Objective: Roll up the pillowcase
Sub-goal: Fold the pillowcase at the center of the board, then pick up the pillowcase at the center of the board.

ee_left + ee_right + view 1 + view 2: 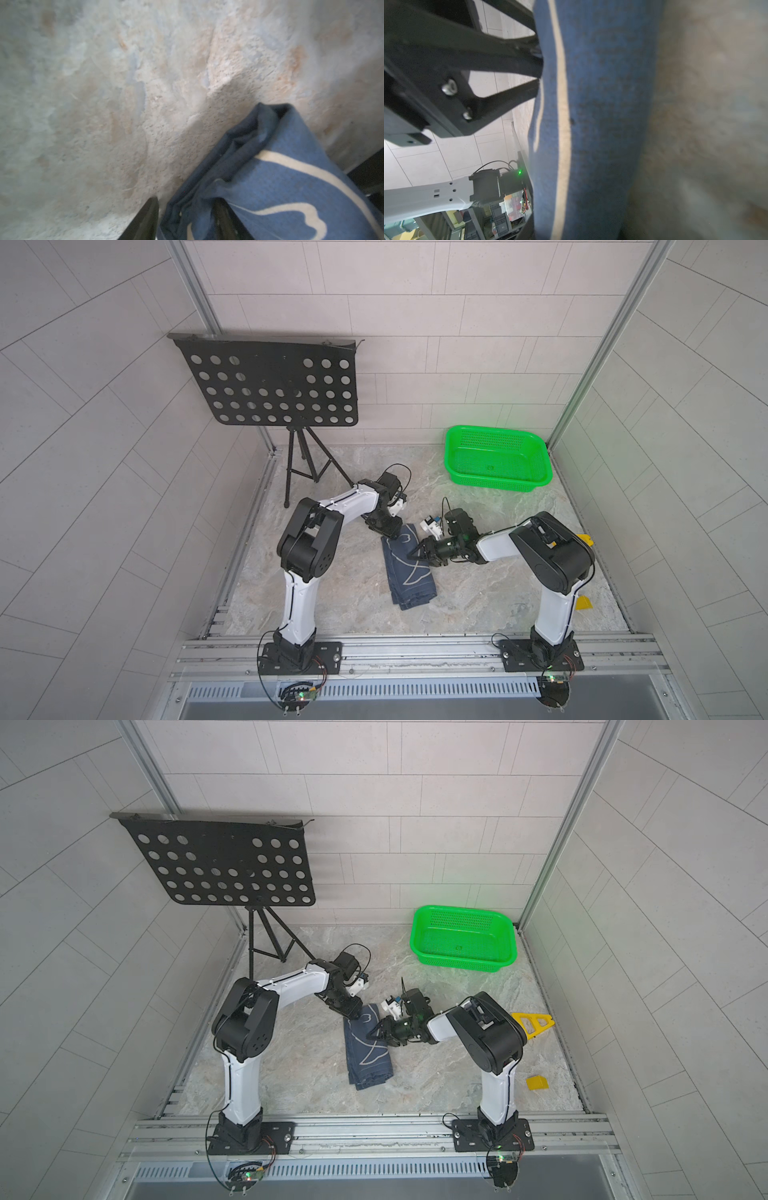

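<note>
1. The pillowcase [411, 576] lies mid-scene on the table [316, 597], a folded navy strip with pale line drawings, its long axis running near to far, not yet rolled
2. The left gripper [392, 535] is at its far left corner, jaws apart astride the edge
3. The right gripper [411, 556] reaches in from the right, just nearer; its tips meet the cloth, and I cannot tell whether they are clamped
4. Both sit at the far end, so the roll likely runs from there toward the near end

Pale tiled walls [415, 323] enclose your marbled tabletop [498, 593]; a black music stand [270, 385] stands well apart from the green basket [496, 458].
</note>
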`<state>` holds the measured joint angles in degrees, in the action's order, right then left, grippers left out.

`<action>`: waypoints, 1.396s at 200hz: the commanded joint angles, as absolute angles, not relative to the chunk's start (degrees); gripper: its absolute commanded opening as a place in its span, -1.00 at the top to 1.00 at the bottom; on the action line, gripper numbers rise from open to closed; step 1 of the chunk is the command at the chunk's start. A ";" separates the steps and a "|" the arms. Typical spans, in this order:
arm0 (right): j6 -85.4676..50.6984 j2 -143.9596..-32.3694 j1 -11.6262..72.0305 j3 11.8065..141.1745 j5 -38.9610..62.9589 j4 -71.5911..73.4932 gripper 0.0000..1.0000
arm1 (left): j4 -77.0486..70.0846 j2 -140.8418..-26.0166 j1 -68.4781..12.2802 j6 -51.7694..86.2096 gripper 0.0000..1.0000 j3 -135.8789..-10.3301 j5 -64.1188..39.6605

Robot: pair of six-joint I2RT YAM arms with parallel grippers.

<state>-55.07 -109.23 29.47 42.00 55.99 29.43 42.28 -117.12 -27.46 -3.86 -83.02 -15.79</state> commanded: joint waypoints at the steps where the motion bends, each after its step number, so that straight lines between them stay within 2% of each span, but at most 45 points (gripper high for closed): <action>1: -59.68 -108.13 29.46 41.16 54.59 37.24 0.43 | 44.30 -115.46 -26.49 -2.92 -0.11 -84.17 -14.00; 41: -58.18 -101.22 28.14 41.00 50.47 31.91 0.88 | 43.05 -108.51 -25.58 -0.39 -0.41 -86.45 -14.08; 65: -56.20 -94.88 25.57 41.38 47.81 26.13 0.94 | 39.73 -102.02 -25.55 1.51 -0.62 -85.53 -14.46; 102: -43.61 -84.87 20.28 50.47 41.29 0.68 0.99 | 33.87 -93.24 -25.49 3.91 -0.86 -81.85 -13.86; 125: -44.39 -83.40 13.99 55.27 39.29 -2.08 0.99 | 31.50 -89.57 -25.49 5.56 -0.98 -80.11 -12.46; 170: -48.69 -90.89 6.71 72.99 32.51 -5.24 0.96 | 29.73 -87.02 -25.50 7.36 -1.00 -78.34 -12.98; 208: -59.64 -102.28 2.48 85.85 28.48 4.57 0.91 | 29.59 -87.42 -25.49 8.03 -1.00 -77.18 -14.54; 241: -63.79 -112.65 1.25 97.16 25.29 8.71 0.90 | 30.10 -87.83 -25.40 7.95 -1.00 -76.57 -15.09; 279: -65.35 -119.86 -0.83 100.75 20.33 14.84 0.88 | 31.26 -88.15 -25.27 7.02 -1.00 -76.29 -15.17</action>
